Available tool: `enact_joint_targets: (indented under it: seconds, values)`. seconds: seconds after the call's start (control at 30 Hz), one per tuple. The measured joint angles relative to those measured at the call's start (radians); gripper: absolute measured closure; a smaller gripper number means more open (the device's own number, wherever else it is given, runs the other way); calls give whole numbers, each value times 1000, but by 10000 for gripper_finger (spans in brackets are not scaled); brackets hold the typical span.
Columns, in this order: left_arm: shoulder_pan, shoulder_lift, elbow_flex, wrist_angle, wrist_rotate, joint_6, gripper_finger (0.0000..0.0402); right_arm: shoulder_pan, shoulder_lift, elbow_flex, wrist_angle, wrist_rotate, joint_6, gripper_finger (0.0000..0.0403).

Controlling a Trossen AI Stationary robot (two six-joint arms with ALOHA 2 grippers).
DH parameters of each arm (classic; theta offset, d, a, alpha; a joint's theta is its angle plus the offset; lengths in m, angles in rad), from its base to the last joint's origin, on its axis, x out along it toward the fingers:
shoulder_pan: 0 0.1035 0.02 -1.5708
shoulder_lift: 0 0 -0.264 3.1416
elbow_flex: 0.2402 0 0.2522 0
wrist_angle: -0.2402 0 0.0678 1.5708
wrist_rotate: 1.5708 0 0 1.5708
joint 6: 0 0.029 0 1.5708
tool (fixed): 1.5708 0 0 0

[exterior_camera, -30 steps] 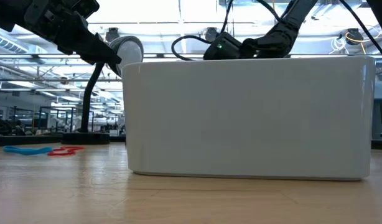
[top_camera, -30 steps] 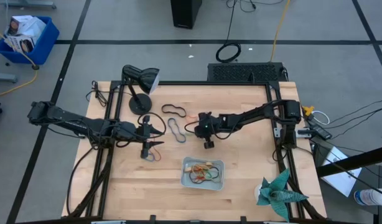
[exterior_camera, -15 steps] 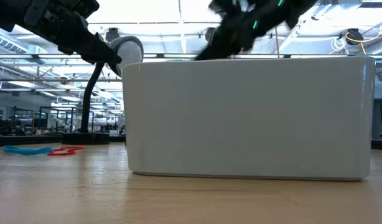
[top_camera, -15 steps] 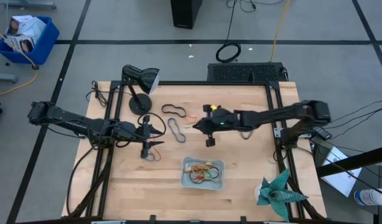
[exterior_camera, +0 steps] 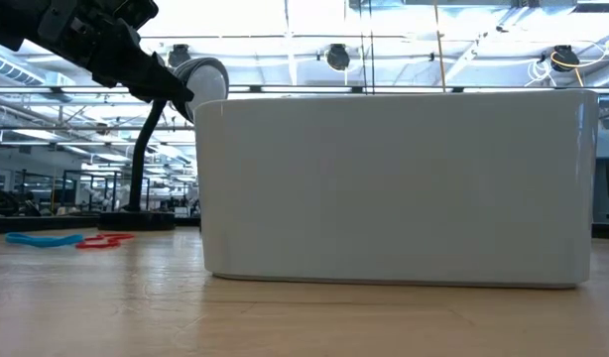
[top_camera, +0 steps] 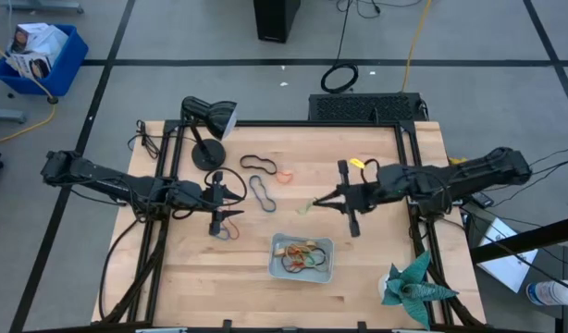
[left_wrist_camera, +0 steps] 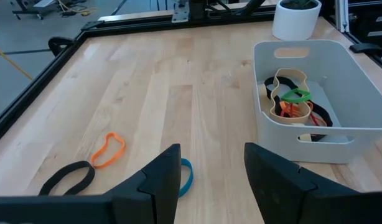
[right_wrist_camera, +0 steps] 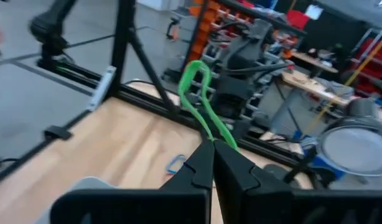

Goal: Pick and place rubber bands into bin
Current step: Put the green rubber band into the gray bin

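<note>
While I hold: my right hand pinches 1 green rubber band.
Left hand: fingers spread, holding nothing, above the tabletop.
Bin: some bands inside.

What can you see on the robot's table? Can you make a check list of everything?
Surface: wooden table, bare in front.
Job's things: pale bin holds several rubber bands; a black band, an orange band and a blue band lie loose on the wood.
Clutter: black desk lamp; green paper plant at a corner.
Grippers: right gripper shut on a green band, above the table; left gripper open, well above the table.
Cables: black cable by the lamp.
Surroundings: blue box on the floor.
</note>
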Motion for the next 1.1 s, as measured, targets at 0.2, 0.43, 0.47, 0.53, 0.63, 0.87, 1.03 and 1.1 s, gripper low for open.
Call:
enact_joint_targets:
  seconds: [0.2, 0.43, 0.47, 0.53, 0.63, 0.87, 1.03, 1.1]
  values:
    - [0, 0, 0, 0, 0, 0, 217, 49, 41, 0, -41, -42, 69, 403]
    - [0, 0, 0, 0, 0, -1, 217, 53, 207, 0, -42, -222, 162, 403]
    - [0, 0, 0, 0, 0, -2, 217, 53, 235, 0, -43, -245, 173, 403]
    - [0, 0, 0, 0, 0, -5, 217, 53, 291, 0, -37, -287, 197, 403]
    - [0, 0, 0, 0, 0, -5, 217, 53, 367, 0, -36, -311, 225, 403]
    - [0, 0, 0, 0, 0, -5, 217, 52, 499, 0, -36, -310, 259, 403]
    - [0, 0, 0, 0, 0, -5, 217, 50, 560, 0, -35, -307, 260, 403]
    - [0, 0, 0, 0, 0, -5, 217, 50, 582, 0, -34, -306, 260, 403]
